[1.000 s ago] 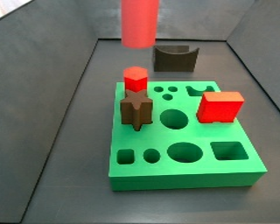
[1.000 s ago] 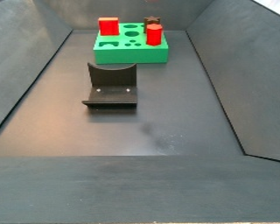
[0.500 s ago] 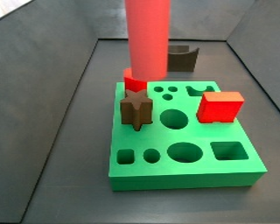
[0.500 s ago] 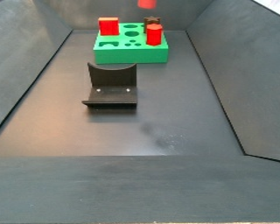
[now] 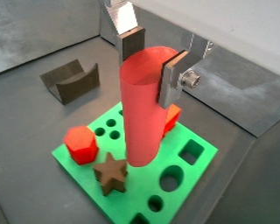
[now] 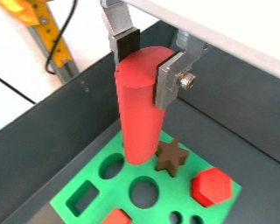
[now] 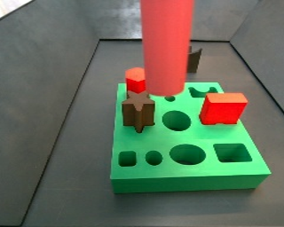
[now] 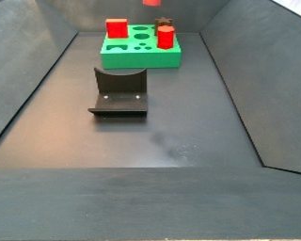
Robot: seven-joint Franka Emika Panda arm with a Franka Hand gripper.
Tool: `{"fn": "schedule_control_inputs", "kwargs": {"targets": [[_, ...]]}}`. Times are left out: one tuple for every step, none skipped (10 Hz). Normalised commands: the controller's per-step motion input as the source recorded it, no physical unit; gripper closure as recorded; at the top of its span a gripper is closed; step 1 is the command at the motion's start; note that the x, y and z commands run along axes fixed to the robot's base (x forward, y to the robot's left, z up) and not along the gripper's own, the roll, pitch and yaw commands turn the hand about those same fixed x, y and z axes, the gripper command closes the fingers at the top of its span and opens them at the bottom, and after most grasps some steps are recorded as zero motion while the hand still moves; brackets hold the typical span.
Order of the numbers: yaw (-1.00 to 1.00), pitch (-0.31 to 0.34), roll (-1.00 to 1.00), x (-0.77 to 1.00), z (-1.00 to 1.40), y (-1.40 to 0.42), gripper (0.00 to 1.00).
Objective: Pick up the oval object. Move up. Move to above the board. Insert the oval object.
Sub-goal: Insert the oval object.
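My gripper (image 5: 154,66) is shut on the oval object (image 5: 146,109), a tall red rod that hangs upright from the fingers; both wrist views show it (image 6: 136,105). The rod's lower end hovers above the board (image 7: 204,173), a green block with several shaped holes, over its back middle part in a side view (image 7: 169,53). It does not touch the board. In a side view only the rod's tip (image 8: 153,3) shows, above the board (image 8: 147,58). The gripper itself is out of both side views.
On the board stand a short red hexagonal peg (image 7: 135,80), a brown star piece (image 7: 138,113) and a red cube (image 7: 224,108). The dark notched fixture (image 8: 119,92) stands on the floor beside the board, and also shows in a wrist view (image 5: 70,80). Grey bin walls surround the floor.
The rod has come in over the board: in the side view its lower end has dropped and shifted right, from behind the hexagonal peg to above the board's back middle.
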Motion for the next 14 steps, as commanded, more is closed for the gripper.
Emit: {"fn": "schedule_control_inputs", "kwargs": {"targets": [[0.33, 0.143, 0.1, 0.63, -0.09, -0.35, 1.0], [0.47, 0.139, 0.05, 0.64, -0.17, -0.23, 1.0], [0.47, 0.117, 0.01, 0.67, -0.18, -0.25, 1.0], [0.47, 0.114, 0.02, 0.64, -0.22, -0.27, 1.0], [0.49, 0.131, 0.07, 0.51, -0.17, -0.28, 1.0], [0.2, 0.037, 0.0, 0.45, -0.04, -0.27, 1.0], [0.0, 0.0, 0.0, 0.02, 0.0, -0.09, 1.0], [0.07, -0.044, 0.0, 0.28, -0.7, -0.02, 1.0], [0.04, -0.077, 0.04, 0.14, -0.81, -0.03, 1.0], [0.02, -0.066, 0.04, 0.07, -0.66, -0.05, 1.0], [0.02, -0.021, 0.0, 0.05, -0.36, -0.04, 1.0], [0.04, -0.019, 0.0, 0.0, -0.28, -0.01, 1.0], [0.0, -0.006, 0.0, 0.0, -0.07, -0.01, 1.0], [0.0, -0.004, 0.0, -0.03, -0.01, 0.0, 1.0]]}}
